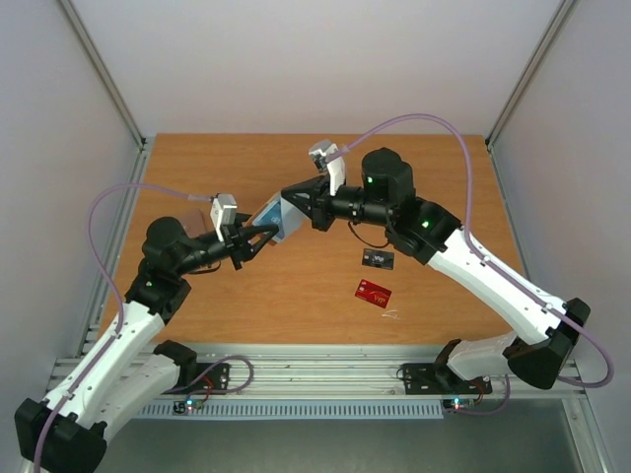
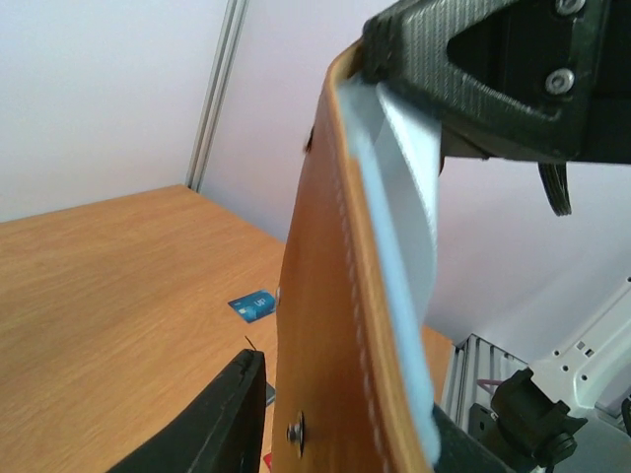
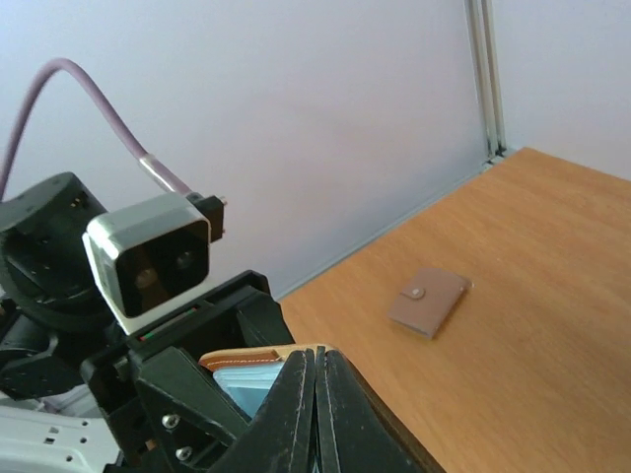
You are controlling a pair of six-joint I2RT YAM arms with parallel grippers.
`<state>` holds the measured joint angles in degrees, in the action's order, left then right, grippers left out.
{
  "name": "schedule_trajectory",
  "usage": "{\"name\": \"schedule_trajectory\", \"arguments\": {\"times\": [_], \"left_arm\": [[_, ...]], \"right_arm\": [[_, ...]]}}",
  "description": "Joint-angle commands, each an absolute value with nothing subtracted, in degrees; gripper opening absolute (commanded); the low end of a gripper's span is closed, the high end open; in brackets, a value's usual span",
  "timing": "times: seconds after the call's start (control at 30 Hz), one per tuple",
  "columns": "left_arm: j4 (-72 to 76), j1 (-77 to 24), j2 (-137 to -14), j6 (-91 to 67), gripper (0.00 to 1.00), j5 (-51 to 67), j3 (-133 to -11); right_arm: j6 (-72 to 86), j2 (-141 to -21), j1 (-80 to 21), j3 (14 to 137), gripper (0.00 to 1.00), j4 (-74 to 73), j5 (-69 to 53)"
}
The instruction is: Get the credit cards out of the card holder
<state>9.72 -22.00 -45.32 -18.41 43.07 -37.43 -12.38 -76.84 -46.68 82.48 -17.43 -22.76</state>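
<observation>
Seen from above, two robot arms are meeting over the middle of a wooden table (image 1: pixel 444 177), with the card holder (image 1: pixel 271 215) hanging in the air between them, off the tabletop. The right gripper (image 1: pixel 288 200) is reaching in from the right and clenching its jaws on the holder's upper edge; in the right wrist view its two fingers are pressing flat together, with the brown leather rim and pale blue lining showing just behind them. The left gripper (image 1: pixel 258 239) is coming in from the left and straddling the holder's lower part. In the left wrist view the brown stitched outer face is filling the middle of the frame, with one black finger (image 2: pixel 217 424) just beside it; whether this gripper is actually squeezing the leather cannot be told. All three credit cards are lying flat on the table, out of the holder. The black card (image 1: pixel 378 259) and the red card (image 1: pixel 373 293) are sitting near each other under the right arm. The blue card (image 2: pixel 251 305) is showing on the wood beyond the holder. A small flat brown leather piece (image 3: pixel 427 301) with a round stud is also lying on the table.
</observation>
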Motion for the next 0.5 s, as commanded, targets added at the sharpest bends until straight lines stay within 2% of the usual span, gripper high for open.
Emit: {"name": "schedule_trajectory", "arguments": {"times": [0.0, 0.1, 0.2, 0.23, 0.37, 0.47], "left_arm": [[12.7, -22.23, -44.21, -17.75, 0.28, 43.59, -36.63], [12.72, -22.22, -44.19, -17.75, 0.21, 43.65, -36.58], [12.77, -22.23, -44.3, -17.67, 0.03, 43.64, -36.7], [12.57, -22.24, -44.31, -17.67, 0.01, 43.49, -36.71], [3.11, -22.3, -45.16, -16.43, 0.0, 35.61, -39.99], [-9.41, -22.35, -46.14, -14.81, 0.0, 21.59, -42.77]], "right_arm": [[-10.47, -74.18, -45.25, 81.94, 0.01, -12.84, -26.14], [-10.08, -73.54, -44.78, 81.62, 0.01, -12.47, -26.9], [-9.39, -73.56, -44.74, 81.23, 0.01, -11.71, -28.58], [-9.21, -73.5, -44.63, 80.81, 0.01, -11.36, -28.91], [-6.69, -72.87, -40.4, 76.0, 0.02, -9.17, -28.59], [-6.13, -73.79, -36.97, 73.01, 0.16, -13.43, -25.14]]}}
